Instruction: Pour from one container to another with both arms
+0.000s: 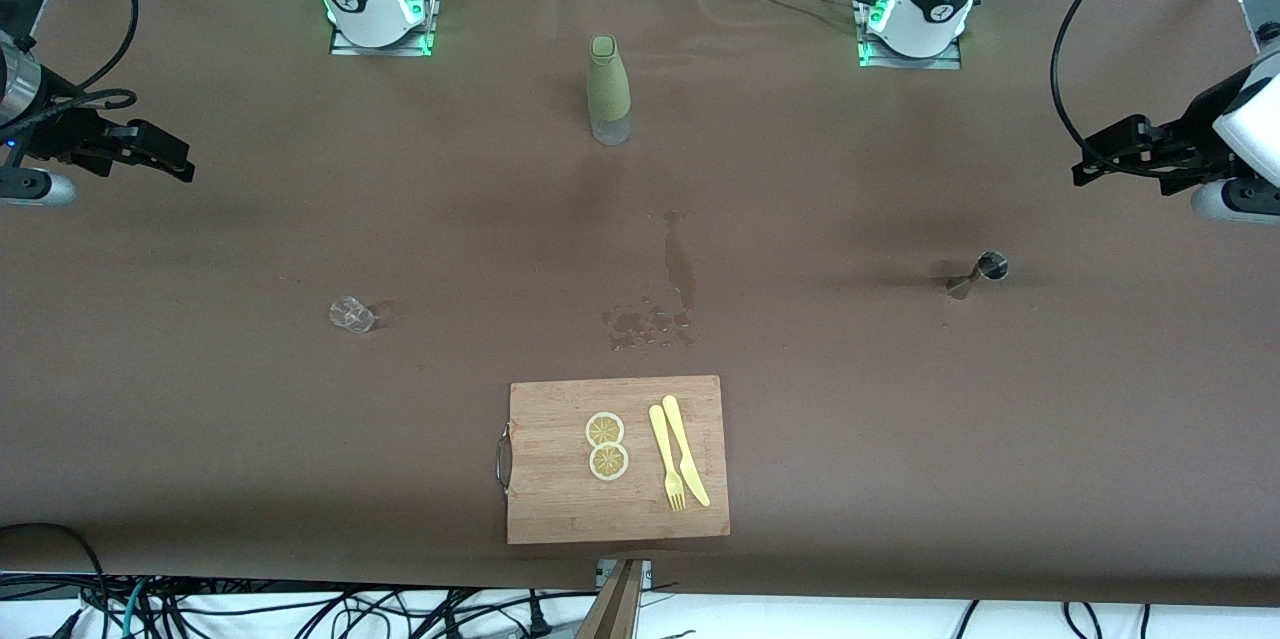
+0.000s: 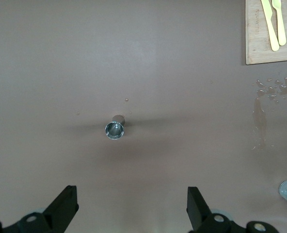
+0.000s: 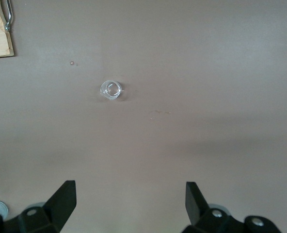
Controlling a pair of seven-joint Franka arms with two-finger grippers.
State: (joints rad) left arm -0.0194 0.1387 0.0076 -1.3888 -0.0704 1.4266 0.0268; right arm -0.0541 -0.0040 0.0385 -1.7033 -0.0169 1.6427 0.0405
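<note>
1. Two arms are in view and neither holds anything; by my judgement the pour has not begun.
2. Nearest the front camera lies a wooden cutting board (image 1: pixel 617 459), bearing two lemon slices (image 1: pixel 606 445), a yellow fork (image 1: pixel 666 457) and a yellow knife (image 1: pixel 685 449). None of these looks needed for the task.
3. Just farther than the board, a patch of spilled liquid (image 1: pixel 660 314) wets the brown table cover (image 1: pixel 200 419), with a streak running farther up the table.
4. Farther again, toward the right arm's end, a small clear glass (image 1: pixel 351 314) stands upright. Whether it holds liquid cannot be told.
5. Toward the left arm's end, a small metal measuring cup (image 1: pixel 983 271) stands upright, well apart from the glass; the left wrist view shows its open mouth.
6. The right gripper (image 1: pixel 165 157) hangs over the right arm's end of the table, fingers spread, holding nothing; the glass lies below and ahead of it.
7. The left gripper (image 1: pixel 1100 159) hangs over the left arm's end, fingers spread, holding nothing; the measuring cup lies below and ahead of it.
8. Farthest, between the two bases, a green bottle (image 1: pixel 608 91) stands upright and untouched.
9. Remaining, as I judge: grasp each container, bring them together, tip one into the other.
</note>
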